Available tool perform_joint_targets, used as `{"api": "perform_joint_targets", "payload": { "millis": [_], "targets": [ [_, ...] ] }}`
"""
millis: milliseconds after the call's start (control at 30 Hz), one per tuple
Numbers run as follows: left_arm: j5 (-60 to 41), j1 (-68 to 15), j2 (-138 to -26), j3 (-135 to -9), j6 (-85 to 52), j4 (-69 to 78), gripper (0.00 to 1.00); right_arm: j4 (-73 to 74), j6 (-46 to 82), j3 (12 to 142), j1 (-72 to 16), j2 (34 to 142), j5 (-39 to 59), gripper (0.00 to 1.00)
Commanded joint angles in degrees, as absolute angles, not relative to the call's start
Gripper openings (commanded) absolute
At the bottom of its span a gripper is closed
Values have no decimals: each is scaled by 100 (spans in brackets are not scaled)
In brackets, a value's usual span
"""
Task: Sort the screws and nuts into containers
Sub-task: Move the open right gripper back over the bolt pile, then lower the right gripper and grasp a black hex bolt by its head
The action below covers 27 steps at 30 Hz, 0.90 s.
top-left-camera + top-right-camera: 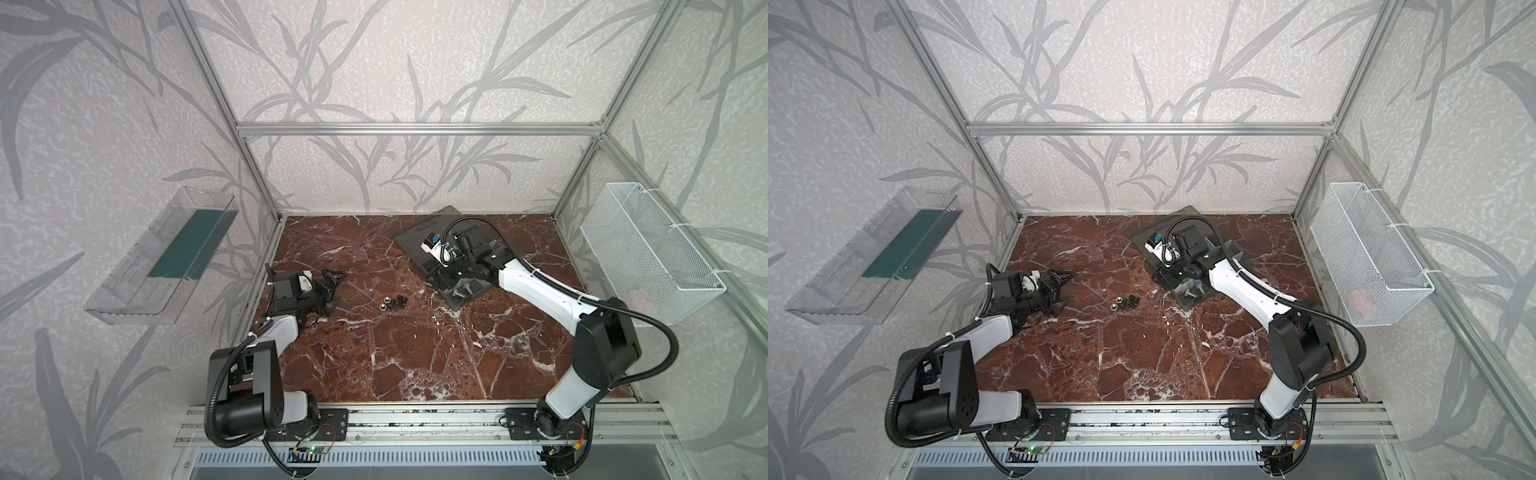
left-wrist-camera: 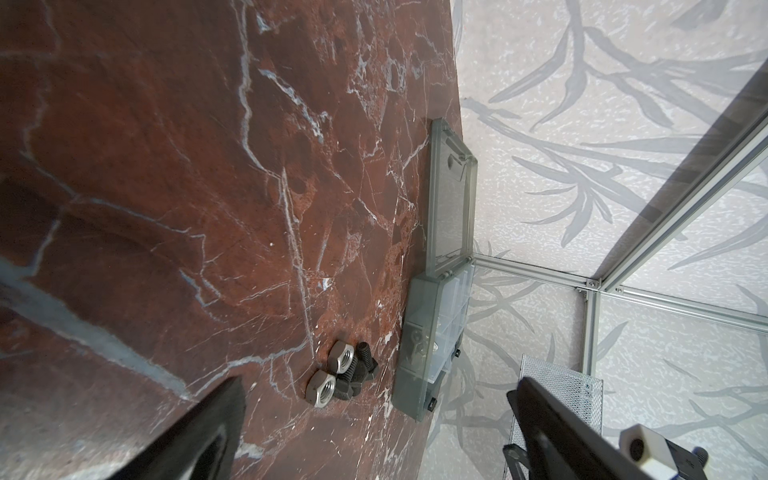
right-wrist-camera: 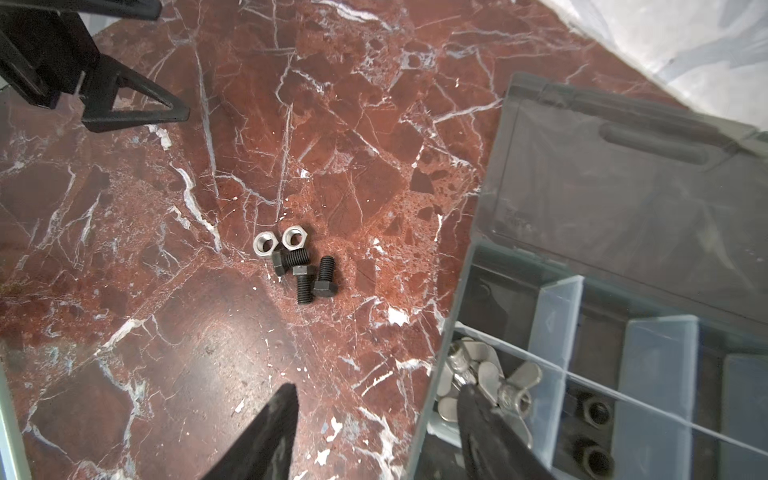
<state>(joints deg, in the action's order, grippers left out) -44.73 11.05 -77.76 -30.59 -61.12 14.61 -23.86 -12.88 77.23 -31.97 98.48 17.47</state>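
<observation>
Two silver hexagonal metal nuts (image 3: 264, 244) and three short black hex-head screws (image 3: 303, 282) lie in one tight cluster on the red-brown, white-veined marble tabletop (image 1: 415, 353), outside the box and between the two arms. In both top views the cluster is only a few specks. The right wrist view separates each piece, with the nuts side by side against the screws. The smoky-grey translucent plastic organiser box (image 3: 602, 187) sits toward the table's far right, its flat lid folded open. The top views hide most of its compartments under the right arm. The right wrist view looks in and shows silver wing nuts (image 3: 482, 374) in the compartment nearest the cluster. It also shows two dark hexagonal nuts (image 3: 594, 411) in the next compartment, beyond a pale divider. The right gripper (image 3: 378, 388) has its jaws apart, above the box wall: one finger is over the marble, the other is over the wing-nut compartment, and nothing is clamped between them. Its fingertips are hidden in the top views. The left gripper (image 1: 338, 291) lies low at the table's left edge, jaws spread wide and empty, pointing toward the cluster. The left wrist view frames the cluster and the box between its fingers. The top views alone show the clear plastic tray (image 1: 162, 257) on the left wall. The white wire-mesh basket (image 1: 648, 249) on the right wall appears there and, partly, in the left wrist view.
</observation>
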Motion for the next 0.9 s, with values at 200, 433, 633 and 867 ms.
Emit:
{"api": "perform_joint_targets", "payload": {
  "millis": [200, 433, 633, 867],
  "targets": [
    [-4535, 1146, -7661, -3118, -6075, 1441, 100, -2417, -1385, 8424, -3740, 11035, 1712, 62],
    [-4537, 1147, -7663, -3103, -6074, 1446, 100, -2572, -1277, 8803, -3945, 11632, 1690, 62],
    [-4538, 1150, -7662, -3105, -6069, 1450, 100, -2722, -1262, 8952, -3984, 11951, 1583, 60],
    [-4537, 1143, -7675, -3096, -6065, 1468, 99, -3003, -1248, 9164, -3982, 12266, 1441, 58]
  ]
}}
